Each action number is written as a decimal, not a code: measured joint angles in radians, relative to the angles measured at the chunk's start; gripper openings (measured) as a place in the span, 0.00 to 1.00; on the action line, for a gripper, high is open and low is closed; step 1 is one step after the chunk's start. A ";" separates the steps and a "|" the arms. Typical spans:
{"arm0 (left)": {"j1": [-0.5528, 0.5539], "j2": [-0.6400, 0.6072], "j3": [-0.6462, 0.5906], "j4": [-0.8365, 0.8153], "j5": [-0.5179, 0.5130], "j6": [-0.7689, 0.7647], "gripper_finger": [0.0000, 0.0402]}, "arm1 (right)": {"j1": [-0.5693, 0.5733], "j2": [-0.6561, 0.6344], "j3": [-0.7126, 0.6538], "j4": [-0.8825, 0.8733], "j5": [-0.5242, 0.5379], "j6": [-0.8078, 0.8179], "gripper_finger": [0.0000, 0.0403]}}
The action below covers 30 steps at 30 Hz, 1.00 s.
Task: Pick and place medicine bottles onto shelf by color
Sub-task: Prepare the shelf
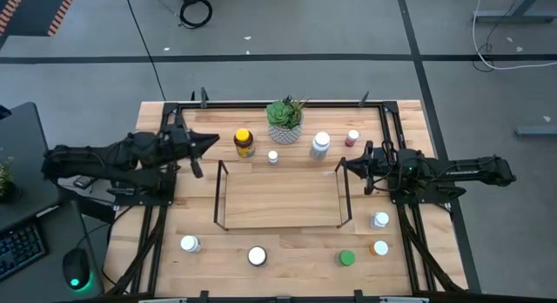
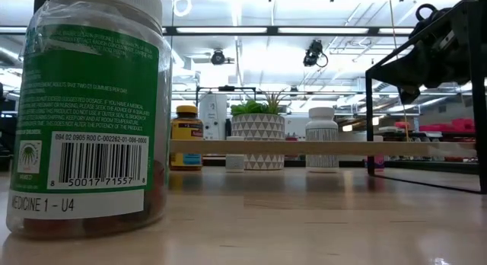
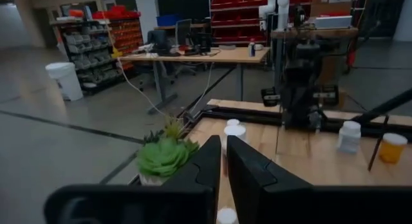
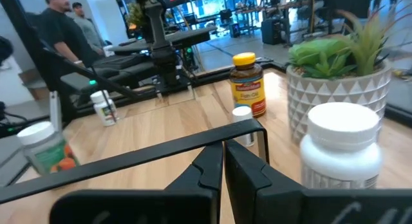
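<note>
The wire shelf (image 1: 278,198) with a wooden floor stands mid-table with nothing on it. Behind it stand an amber yellow-capped bottle (image 1: 244,143), a small white bottle (image 1: 272,157), a larger white bottle (image 1: 320,144) and a pinkish one (image 1: 352,138). In front and to the right stand white bottles (image 1: 190,244) (image 1: 257,255) (image 1: 380,220), a green-capped one (image 1: 347,258) and a white-capped orange one (image 1: 380,248). My left gripper (image 1: 209,142) is shut and empty just left of the amber bottle. My right gripper (image 1: 344,166) is shut and empty at the shelf's right end loop (image 4: 161,153).
A potted green plant (image 1: 285,120) stands at the far edge between the bottles. The table's black frame rails (image 1: 392,138) run along both sides. In the low view a green-labelled bottle (image 2: 91,113) fills the near left. People (image 4: 64,24) stand beyond the table.
</note>
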<state>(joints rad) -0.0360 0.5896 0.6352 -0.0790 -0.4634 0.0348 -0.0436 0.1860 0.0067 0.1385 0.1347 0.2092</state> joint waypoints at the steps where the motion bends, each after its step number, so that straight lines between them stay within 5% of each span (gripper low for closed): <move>1: 0.000 0.018 0.015 0.000 0.000 -0.010 0.08 | 0.000 0.000 0.000 0.006 0.007 0.001 0.06; 6: 0.000 0.060 0.075 0.002 0.000 -0.137 0.08 | 0.000 0.009 0.000 0.040 0.144 0.024 0.06; 13: 0.000 0.063 0.085 0.000 0.000 -0.190 0.10 | -0.029 0.056 0.000 0.321 0.384 0.095 0.06; 21: 0.000 0.064 0.085 0.000 0.000 -0.252 0.08 | -0.045 0.105 0.055 0.386 0.388 0.011 0.06; 30: 0.000 0.064 0.085 0.029 0.001 -0.346 0.09 | -0.045 0.219 0.188 0.297 0.256 0.017 0.06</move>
<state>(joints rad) -0.0358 0.6540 0.7200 -0.0505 -0.4628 -0.3114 -0.0883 0.4051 0.1950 0.4357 0.3911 0.2262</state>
